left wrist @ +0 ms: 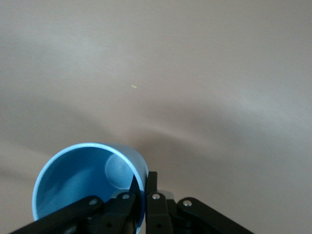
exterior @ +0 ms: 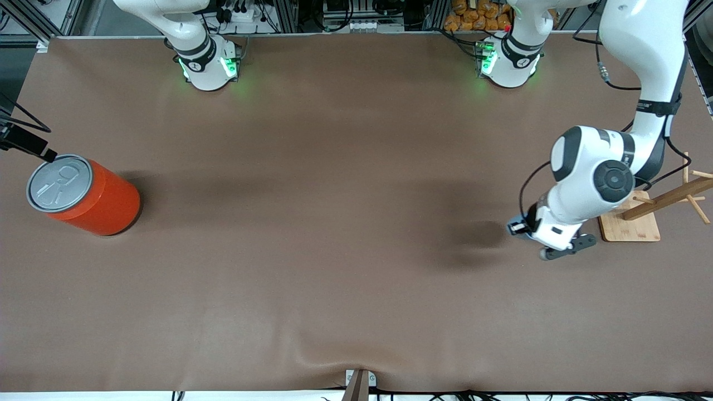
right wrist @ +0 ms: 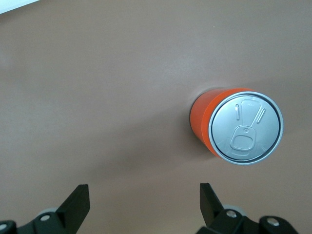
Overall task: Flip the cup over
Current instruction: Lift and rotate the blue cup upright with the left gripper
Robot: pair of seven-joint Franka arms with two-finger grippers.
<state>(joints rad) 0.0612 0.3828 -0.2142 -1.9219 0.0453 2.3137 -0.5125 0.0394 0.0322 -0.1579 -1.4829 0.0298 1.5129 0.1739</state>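
The light-blue cup (left wrist: 73, 183) shows best in the left wrist view, its darker blue inside turned toward that camera. My left gripper (left wrist: 144, 178) is shut on the cup's wall, with one finger inside the mouth and one outside. In the front view the left arm's hand (exterior: 557, 234) hangs low over the table near the left arm's end and hides most of the cup. My right gripper (right wrist: 143, 190) is open and empty, up over the table beside the orange can (right wrist: 207, 124).
The big orange can (exterior: 97, 203) with a grey pull-tab lid stands at the right arm's end of the table. A wooden rack on a square board (exterior: 629, 225) stands by the left arm's hand. The brown cloth is wrinkled at the near edge (exterior: 334, 351).
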